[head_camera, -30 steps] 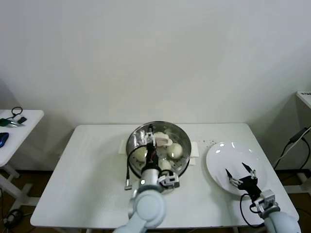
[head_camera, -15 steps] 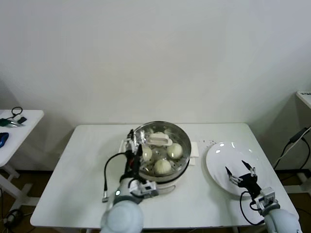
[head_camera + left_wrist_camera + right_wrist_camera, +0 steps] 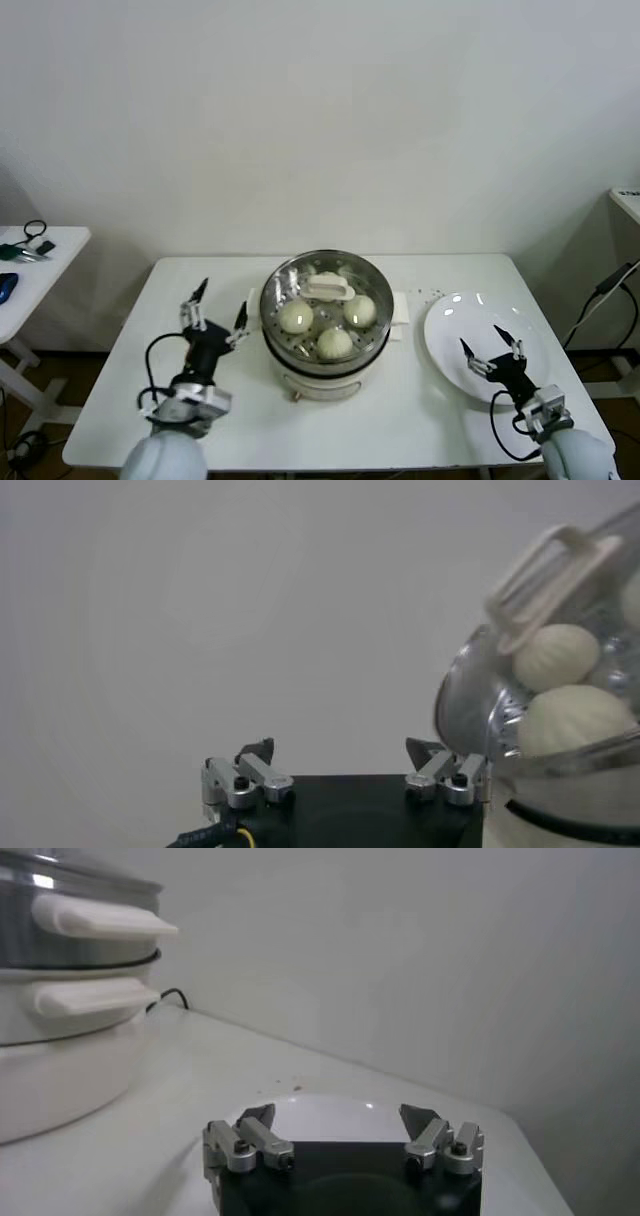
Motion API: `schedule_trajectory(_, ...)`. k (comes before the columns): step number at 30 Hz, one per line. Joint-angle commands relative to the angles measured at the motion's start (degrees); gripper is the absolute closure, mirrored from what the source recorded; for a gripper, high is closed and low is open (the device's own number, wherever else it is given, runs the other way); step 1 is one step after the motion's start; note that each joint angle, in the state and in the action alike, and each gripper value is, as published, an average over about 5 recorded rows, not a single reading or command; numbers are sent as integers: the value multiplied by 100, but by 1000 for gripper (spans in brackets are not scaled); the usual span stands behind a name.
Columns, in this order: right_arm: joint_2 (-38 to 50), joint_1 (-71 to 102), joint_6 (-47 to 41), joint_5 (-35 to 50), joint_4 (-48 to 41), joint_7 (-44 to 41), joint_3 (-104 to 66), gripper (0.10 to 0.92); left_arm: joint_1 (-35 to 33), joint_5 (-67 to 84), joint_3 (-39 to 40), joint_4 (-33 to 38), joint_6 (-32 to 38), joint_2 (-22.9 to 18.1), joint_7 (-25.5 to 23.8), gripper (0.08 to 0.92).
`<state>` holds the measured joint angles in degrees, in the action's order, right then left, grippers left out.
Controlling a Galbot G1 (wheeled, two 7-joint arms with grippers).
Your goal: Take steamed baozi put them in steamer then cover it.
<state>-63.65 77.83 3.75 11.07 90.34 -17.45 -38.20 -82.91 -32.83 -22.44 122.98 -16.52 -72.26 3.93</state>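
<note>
No writing, label, brand, number or sign can be read in any of the three views; the steamer (image 3: 322,335), its cover (image 3: 325,296), the plate (image 3: 480,340) and the table (image 3: 130,400) show bare surfaces with no print that can be made out; the dark specks on the table near the plate are too small to tell as letters.

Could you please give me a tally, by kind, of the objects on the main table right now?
Baozi, under the lid: 4 visible
Steamer: 1
Glass lid: 1
White plate: 1
Total: 7
</note>
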Motion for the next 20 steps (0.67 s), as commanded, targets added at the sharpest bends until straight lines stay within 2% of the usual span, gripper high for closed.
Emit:
schedule_trajectory(1, -89, 3, 125, 90, 139, 48, 29, 203, -860, 3894, -2205, -655, 2156, -414, 302, 177)
schedule_trajectory(10, -231, 3, 179, 78, 197, 105, 49, 203, -958, 4043, -2389, -1048, 2097, -660, -235, 177)
schedule_trajectory(20, -258, 4, 160, 54, 335, 143, 52, 203, -1033, 3982, -2461, -967, 2081, -764, -441, 177)
